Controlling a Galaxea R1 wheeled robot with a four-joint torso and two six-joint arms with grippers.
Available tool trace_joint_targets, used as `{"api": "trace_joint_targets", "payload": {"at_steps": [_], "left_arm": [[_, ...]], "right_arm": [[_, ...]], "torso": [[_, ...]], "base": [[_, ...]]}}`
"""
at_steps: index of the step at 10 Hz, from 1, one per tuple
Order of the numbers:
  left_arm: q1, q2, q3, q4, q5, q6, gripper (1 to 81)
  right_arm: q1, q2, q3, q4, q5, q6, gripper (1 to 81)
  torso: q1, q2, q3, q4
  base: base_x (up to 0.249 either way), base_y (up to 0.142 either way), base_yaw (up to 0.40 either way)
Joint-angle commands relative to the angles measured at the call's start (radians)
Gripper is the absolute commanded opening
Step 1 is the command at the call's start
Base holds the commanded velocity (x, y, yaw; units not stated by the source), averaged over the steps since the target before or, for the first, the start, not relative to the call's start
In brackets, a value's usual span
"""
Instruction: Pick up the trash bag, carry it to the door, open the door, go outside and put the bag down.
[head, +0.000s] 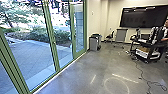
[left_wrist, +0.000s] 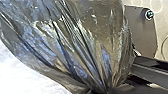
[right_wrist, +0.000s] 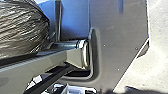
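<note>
Polished grey floor (head: 100, 66) meets the green-framed glass wall (head: 57, 62), with daylight lying beyond it. What matters most, to my eye, is the trash bag (left_wrist: 72, 42), dark shiny plastic drawn into tight pleats at its neck, where the left gripper (left_wrist: 101, 90) pinches it. Its full side bulges beside the robot's own jointed bar (right_wrist: 37, 58); how the right gripper stands, I cannot tell. I take this for the carrying stretch, so I'd want that pinch firm, with speed gentle and turns wide: thin plastic could slip or tear if the load swings, or snag on the bar. Whether the bag's far end clears the floor I can't make out, so a little lift would be prudent. Farther out, a grey bin (head: 93, 44) stands near the door panel (head: 79, 54); I'd give it room and square up to the frame before reaching. Paving (head: 32, 56) spreads outside. Across the room a person (head: 165, 37) is beside a cart (head: 147, 51), and a loose cable (head: 141, 72) on the floor deserves a wide berth.
</note>
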Motion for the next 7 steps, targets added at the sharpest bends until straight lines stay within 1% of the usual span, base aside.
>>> {"api": "trace_joint_targets", "payload": {"at_steps": [1, 4, 6, 7], "left_arm": [[-0.049, -0.011, 0.0, 0.003, 0.068, 0.007, 1.0], [-0.048, -0.012, 0.0, 0.002, 0.065, 0.007, 1.0], [-0.042, -0.007, 0.003, 0.005, 0.028, 0.008, 1.0], [-0.04, -0.007, 0.005, 0.003, 0.027, 0.008, 1.0]], "right_arm": [[0.05, 0.005, 0.005, -0.001, -0.064, -0.002, 81.1], [0.047, 0.005, 0.005, -0.003, -0.064, -0.002, 81.1], [0.044, 0.005, 0.005, -0.001, -0.064, -0.002, 81.1], [0.044, 0.005, 0.005, -0.001, -0.064, -0.002, 81.1]], "torso": [[0.0, 0.0, 0.0, 0.0], [0.0, 0.0, 0.0, 0.0], [0.0, 0.0, 0.0, 0.0], [0.0, 0.0, 0.0, 0.0]], "base": [[0.171, 0.0, 0.0], [0.171, 0.0, 0.0], [0.171, 0.0, 0.0], [0.171, 0.0, 0.0]]}}
